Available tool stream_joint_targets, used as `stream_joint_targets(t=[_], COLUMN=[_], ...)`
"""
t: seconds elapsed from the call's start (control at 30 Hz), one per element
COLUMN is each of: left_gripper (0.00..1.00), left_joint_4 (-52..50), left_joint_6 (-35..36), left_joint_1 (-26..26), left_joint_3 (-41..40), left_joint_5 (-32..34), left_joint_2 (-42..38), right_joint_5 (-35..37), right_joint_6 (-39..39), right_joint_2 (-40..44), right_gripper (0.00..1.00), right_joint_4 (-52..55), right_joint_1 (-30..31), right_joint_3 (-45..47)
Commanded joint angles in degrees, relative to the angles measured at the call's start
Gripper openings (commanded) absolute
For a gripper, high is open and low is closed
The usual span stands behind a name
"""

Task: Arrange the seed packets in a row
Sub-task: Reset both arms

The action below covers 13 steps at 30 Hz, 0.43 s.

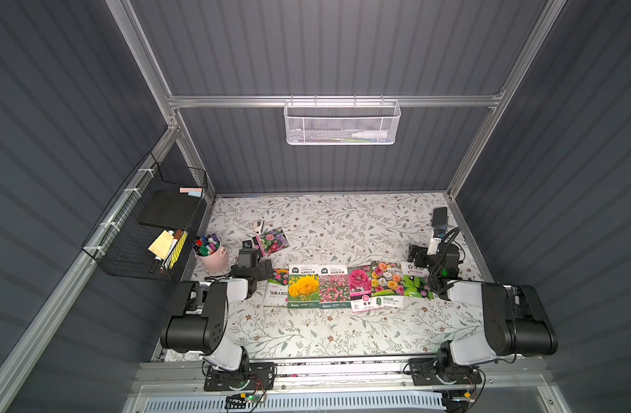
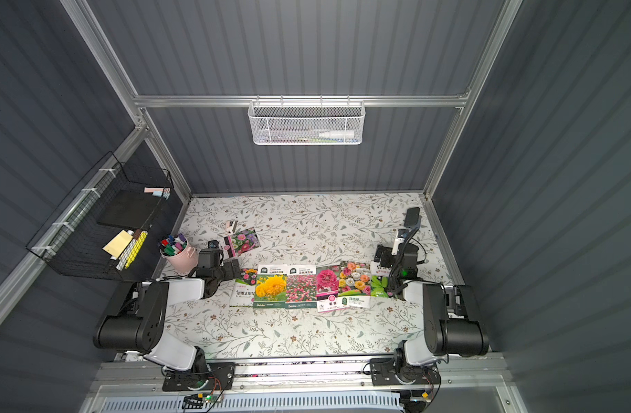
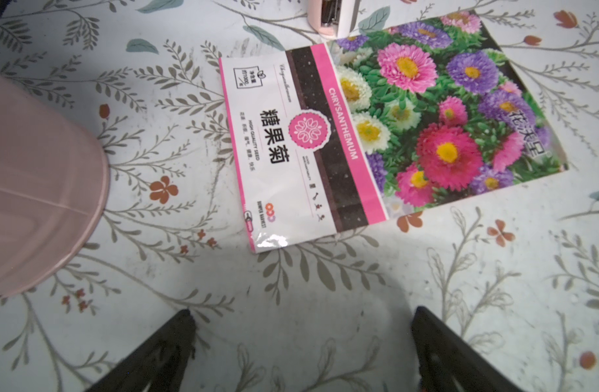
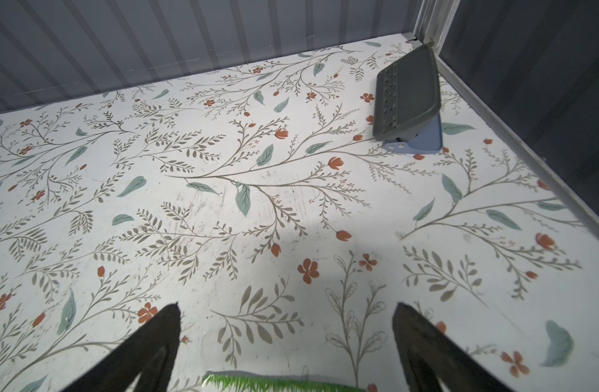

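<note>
The left gripper (image 3: 301,314) gaped empty before a stray chrysanthemum packet (image 3: 376,125), the right gripper (image 4: 286,307) likewise by the packet row (image 1: 333,286).

White tabletop (image 1: 342,221) with grey-green sprigs and orange blossoms — pink bucket (image 1: 213,260), pink-and-purple chrysanthemum packet (image 1: 274,241)

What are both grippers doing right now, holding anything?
Left gripper: open, empty, facing the loose glossy pink-and-purple chrysanthemum seed packet.
Right gripper: open, empty.
</note>
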<state>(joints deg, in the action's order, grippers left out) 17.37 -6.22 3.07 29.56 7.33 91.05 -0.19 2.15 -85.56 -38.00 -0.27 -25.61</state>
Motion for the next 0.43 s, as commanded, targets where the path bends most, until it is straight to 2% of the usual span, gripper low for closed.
stream_joint_targets(t=[0.0,0.4], left_gripper=[0.99,0.99], left_joint_4=[-22.4,-22.4], left_joint_6=[4.1,4.1], left_joint_1=[0.4,0.4], left_joint_3=[-5.0,-5.0], left_joint_5=[1.6,1.9], left_joint_2=[6.3,6.3], right_joint_5=[0.4,0.5], right_joint_6=[-0.3,-0.3], right_joint_2=[0.2,0.0], right_gripper=[0.99,0.99], right_joint_4=[0.4,1.1], right_joint_1=[0.0,0.0], right_joint_3=[-1.1,-1.5])
